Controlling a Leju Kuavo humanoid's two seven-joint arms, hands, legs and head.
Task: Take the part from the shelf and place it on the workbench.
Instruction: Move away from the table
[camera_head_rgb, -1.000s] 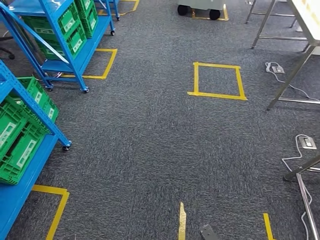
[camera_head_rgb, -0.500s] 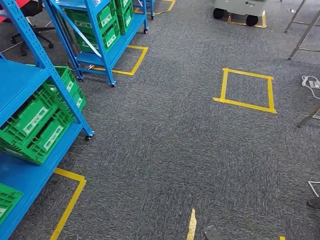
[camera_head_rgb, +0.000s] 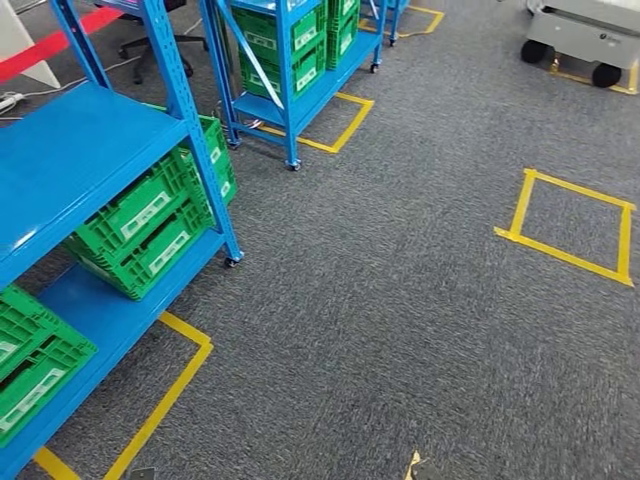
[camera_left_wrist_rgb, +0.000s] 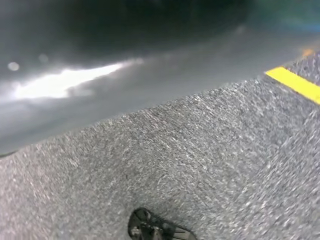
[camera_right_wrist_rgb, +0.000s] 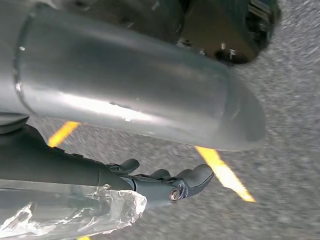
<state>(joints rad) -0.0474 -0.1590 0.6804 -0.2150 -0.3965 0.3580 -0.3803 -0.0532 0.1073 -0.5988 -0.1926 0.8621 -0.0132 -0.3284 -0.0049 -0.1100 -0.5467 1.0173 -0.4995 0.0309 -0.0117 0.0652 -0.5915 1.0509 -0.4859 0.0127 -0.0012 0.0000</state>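
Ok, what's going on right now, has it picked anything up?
Nothing I can confirm as picked up. The head view looks down at a blue shelf with green crates on its lower level, beside grey carpet marked with yellow tape. The right hand hangs over the carpet, fingers stretched out. Crinkled clear plastic lies beside it; I cannot tell if it is held.

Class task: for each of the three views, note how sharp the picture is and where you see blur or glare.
Head view: evenly lit and fairly sharp, the blue shelf and green crates crisp. Left wrist view: the carpet smeared by motion blur, with a bright glare streak across a dark blurred surface. Right wrist view: glare on a silver cover, the right hand reasonably sharp, the floor behind blurred.
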